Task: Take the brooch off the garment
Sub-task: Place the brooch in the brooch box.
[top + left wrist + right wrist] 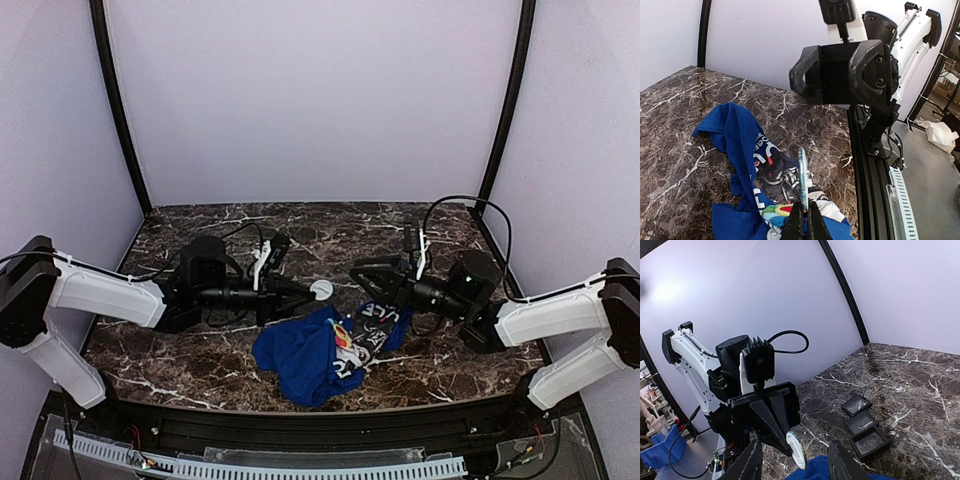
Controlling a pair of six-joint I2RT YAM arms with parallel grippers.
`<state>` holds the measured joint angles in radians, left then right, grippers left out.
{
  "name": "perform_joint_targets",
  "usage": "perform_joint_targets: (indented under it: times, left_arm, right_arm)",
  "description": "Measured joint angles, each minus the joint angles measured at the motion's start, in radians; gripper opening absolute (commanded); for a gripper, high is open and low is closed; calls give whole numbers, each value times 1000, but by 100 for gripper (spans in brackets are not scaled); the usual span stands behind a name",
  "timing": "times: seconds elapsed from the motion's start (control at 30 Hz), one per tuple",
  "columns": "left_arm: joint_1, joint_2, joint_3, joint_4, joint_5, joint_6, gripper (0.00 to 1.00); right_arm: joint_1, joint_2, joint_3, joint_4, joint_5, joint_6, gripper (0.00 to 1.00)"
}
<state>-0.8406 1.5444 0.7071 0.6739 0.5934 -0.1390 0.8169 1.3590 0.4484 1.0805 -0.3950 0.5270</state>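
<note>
The left arm [100,295] and right arm [545,315] have white shells, black joints, looping black cables [465,198].

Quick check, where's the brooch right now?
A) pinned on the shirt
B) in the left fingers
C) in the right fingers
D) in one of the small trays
B: the left fingers are shut on the brooch, which the left wrist view shows edge-on above the blue shirt, while the right fingers stand apart with nothing between them.
</note>
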Motion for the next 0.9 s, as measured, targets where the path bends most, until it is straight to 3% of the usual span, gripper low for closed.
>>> perform_joint_targets:
  times: [0.2,0.37,0.7,0.9]
  left_arm:
    - [0,-37,-5,-79,-81,23,1]
    - [17,-119,-6,-198,-280,30,1]
    - [161,-146,-1,-502,-725,-27,1]
    - [220,-65,48,-615,-850,-50,1]
  right_arm:
    - [2,-168,-32,-152,83,-105,48]
    - [2,-311,-58,-285,223,-178,49]
    - [1,-471,-98,-476,480,-273,52]
    - [-3,-495,-111,-508,531,-289,52]
